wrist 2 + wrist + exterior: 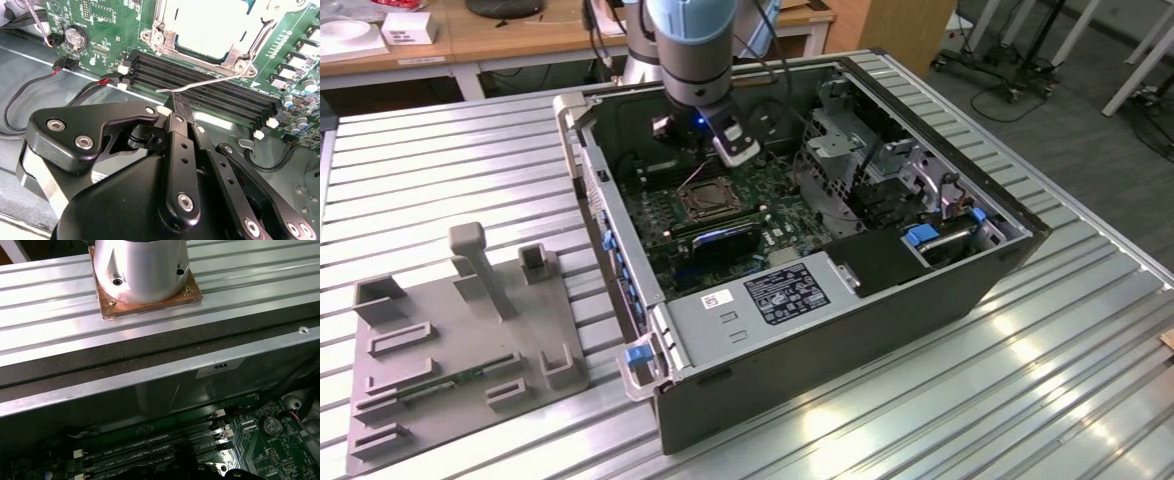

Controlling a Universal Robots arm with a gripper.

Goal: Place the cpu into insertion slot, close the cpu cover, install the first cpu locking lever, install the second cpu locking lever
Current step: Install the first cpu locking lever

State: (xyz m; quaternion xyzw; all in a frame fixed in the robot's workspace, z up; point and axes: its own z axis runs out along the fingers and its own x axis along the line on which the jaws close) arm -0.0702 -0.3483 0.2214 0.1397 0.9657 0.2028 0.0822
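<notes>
Nearest in the second wrist view, the gripper (pixel 172 102) has its fingers pressed together at the free end of a thin wire locking lever (pixel 215 80). The wire runs from the fingertips across the black memory slots (pixel 210 95) toward the corner of the insertion slot.

Just beyond those slots lies the insertion slot (pixel 707 198), with the cpu (pixel 215 22) showing pale through the window of the cpu cover (pixel 165 22). The cover looks flat over the chip, so I judge that seating the chip and closing the cover are done. The step in hand is a lever (first or second, I cannot tell).

The lever stands raised above the green motherboard (pixel 100 20). Finishing the step should call for a firm push while the wire is swung down and sideways to hook under its catch, without scraping the memory slots.

Farther off, in the exterior view, the arm hangs inside the open computer case (pixel 881 290).
</notes>
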